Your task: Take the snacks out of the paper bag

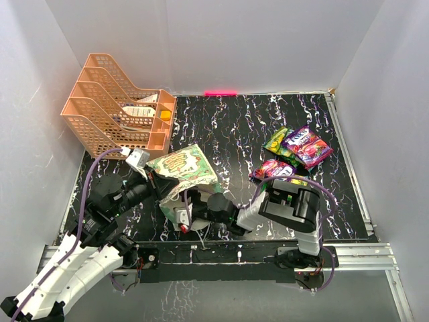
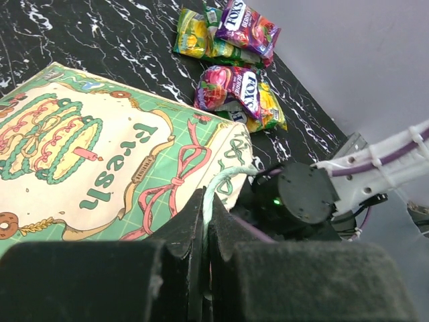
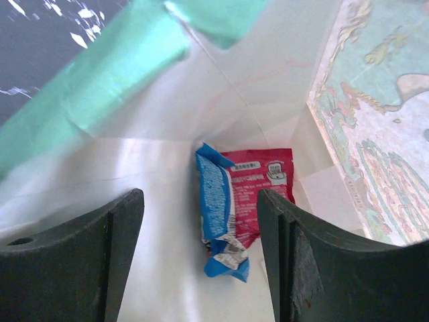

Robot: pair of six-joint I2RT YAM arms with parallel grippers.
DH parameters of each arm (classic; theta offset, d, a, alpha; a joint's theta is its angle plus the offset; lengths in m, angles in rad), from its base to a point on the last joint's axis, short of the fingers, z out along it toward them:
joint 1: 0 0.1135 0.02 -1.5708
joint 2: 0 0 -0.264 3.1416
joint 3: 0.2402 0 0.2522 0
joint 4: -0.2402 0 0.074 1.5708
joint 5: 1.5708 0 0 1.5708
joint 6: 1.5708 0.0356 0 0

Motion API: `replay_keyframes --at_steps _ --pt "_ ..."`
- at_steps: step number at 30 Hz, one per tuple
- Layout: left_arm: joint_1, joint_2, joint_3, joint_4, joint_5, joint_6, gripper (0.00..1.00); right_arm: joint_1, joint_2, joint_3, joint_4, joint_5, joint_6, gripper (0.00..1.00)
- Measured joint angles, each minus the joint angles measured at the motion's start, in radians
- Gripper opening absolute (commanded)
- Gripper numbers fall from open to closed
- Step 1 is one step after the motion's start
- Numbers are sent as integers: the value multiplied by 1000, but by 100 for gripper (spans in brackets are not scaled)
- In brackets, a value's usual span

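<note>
**Down at the bag mouth: right gripper lined up on what's left inside**

Nearest the arm bases, the left gripper [image 2: 204, 225] is clamped tight. Its jaws are pressed together on the white string handle [image 2: 218, 180] of the paper bag [image 2: 100, 154], holding the mouth end up off the black marbled table [image 1: 234, 127]. Just beside it, the right gripper [image 3: 200, 201] has its nose inside the bag mouth, fingers spread wide and gripping nothing.

Look down its wrist view: white paper walls all round and a mint-green side panel up top. At the bottom a crumpled blue wrapper [image 3: 216, 201] lies across a red packet [image 3: 261, 184]. One packet or two, I cannot tell. It sits in line with the gap between the fingers but beyond their tips, untouched.

Farther out, the bag lies on its side, "Fresh" cake print facing up. Beyond it to the right, well apart from the bag, the snacks [image 1: 295, 151] already out lie in a loose cluster, purple Fox's packets overlapping green and yellow ones. At the far left corner stands the peach mesh rack [image 1: 100, 111], not involved.

My read is that the unloading is well along, and the step in hand is the reach for what looks like the last contents. The next move calls for driving deeper, straight along the bag, until the fingers straddle the blue wrapper. Then they close and draw back without snagging the paper, while the left hold keeps the mouth open.
</note>
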Motion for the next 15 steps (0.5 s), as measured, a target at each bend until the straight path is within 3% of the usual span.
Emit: replay_keyframes --at_steps 4,7,13,15 --pt "0 -9 0 -7 -33 -3 0 27 -28 -67 81 -5 69 59" --pt "0 -31 0 -6 -40 -3 0 44 -25 -69 99 76 89 49" --pt "0 -63 0 17 43 11 0 66 -6 -66 154 249 69 22" --pt "0 -68 -4 24 75 21 0 66 -6 -53 140 270 60 20"
